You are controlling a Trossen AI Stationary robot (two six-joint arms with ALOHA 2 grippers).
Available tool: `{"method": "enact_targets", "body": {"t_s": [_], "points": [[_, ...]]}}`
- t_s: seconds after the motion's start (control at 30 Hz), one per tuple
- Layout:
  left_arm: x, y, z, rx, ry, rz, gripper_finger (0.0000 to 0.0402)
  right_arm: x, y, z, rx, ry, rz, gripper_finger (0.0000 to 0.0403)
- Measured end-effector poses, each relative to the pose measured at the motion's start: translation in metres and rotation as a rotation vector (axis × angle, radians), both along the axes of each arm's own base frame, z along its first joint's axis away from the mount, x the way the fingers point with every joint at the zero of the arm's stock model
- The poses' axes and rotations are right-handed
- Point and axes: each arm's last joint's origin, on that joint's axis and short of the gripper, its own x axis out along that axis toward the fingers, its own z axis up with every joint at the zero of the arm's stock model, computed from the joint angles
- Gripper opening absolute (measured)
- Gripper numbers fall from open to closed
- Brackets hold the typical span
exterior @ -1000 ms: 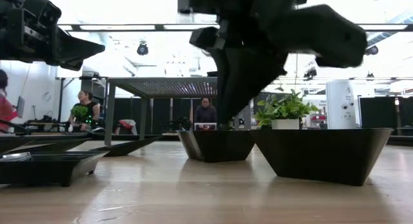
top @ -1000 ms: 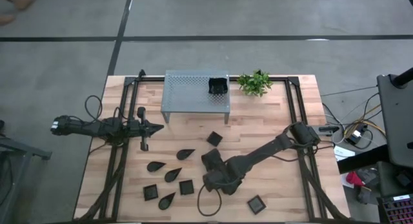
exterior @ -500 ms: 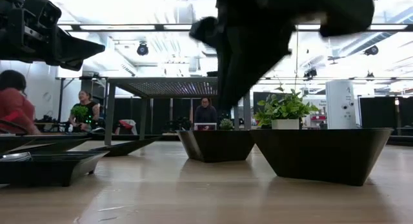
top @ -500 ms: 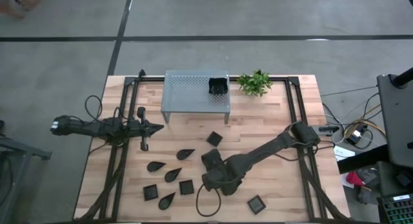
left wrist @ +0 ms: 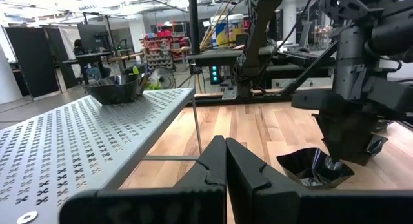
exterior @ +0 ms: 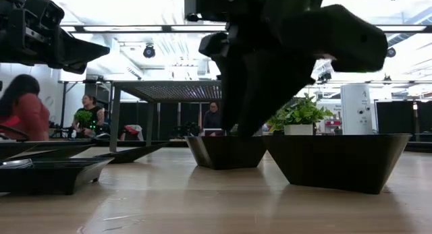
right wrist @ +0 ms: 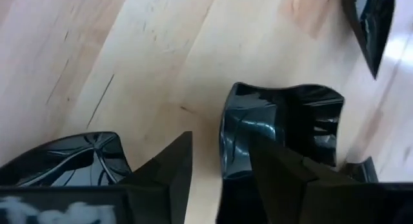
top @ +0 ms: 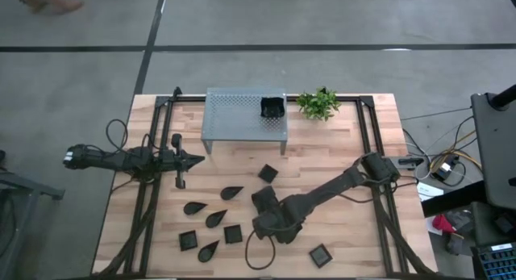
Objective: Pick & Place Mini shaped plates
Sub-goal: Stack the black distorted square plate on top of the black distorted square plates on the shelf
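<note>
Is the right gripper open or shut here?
Open: the right gripper straddles a wavy-edged plate's rim, its fingers clearly parted.

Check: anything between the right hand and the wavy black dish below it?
Nothing visible does. The open right hand hangs directly over the glossy black wavy-edged square dish, its fingers straddling one wall.

Robotics lab or workshop. A wooden table (top: pixel 322 143) stands on a grey concrete floor (top: pixel 322 22). At 12 o'clock beyond it: ceiling strip lights (exterior: pixel 121 28), seated people (exterior: pixel 88 112), stocked shelving (left wrist: pixel 158 46).
</note>
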Motion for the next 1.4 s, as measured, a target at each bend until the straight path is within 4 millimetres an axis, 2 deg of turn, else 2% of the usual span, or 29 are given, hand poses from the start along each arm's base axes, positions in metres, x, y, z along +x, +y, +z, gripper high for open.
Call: {"method": "enact_targets", "body": {"t_s": [0.2,0.37,0.53,0.7,0.83,1.17,1.4], "points": [[0.0,0.0,0.0,0.0,0.0,0.0,0.0,-0.002,-0.004,-0.009,-0.013,0.007,-0.007,0.0152],[0.0,0.0,0.0,0.0,0.0,0.0,0.0,-0.002,-0.007,-0.014,-0.007,0.004,-0.015,0.0129],[0.0,0.0,0.0,0.0,0.0,0.0,0.0,-0.003,-0.01,-0.018,-0.009,0.012,-0.024,0.0091],[0.0,0.0,0.0,0.0,0.0,0.0,0.0,-0.003,-0.01,-0.018,-0.011,0.012,-0.024,0.0023],[0.0,0.0,0.0,0.0,0.0,0.0,0.0,-0.003,-0.011,-0.014,-0.045,-0.008,-0.032,0.0011],[0.0,0.0,0.0,0.0,0.0,0.0,0.0,-0.003,-0.01,0.022,-0.072,-0.087,-0.027,0.0008],[0.0,0.0,0.0,0.0,0.001,0.0,0.0,-0.005,-0.015,0.055,-0.197,-0.101,-0.032,0.0008]]}}
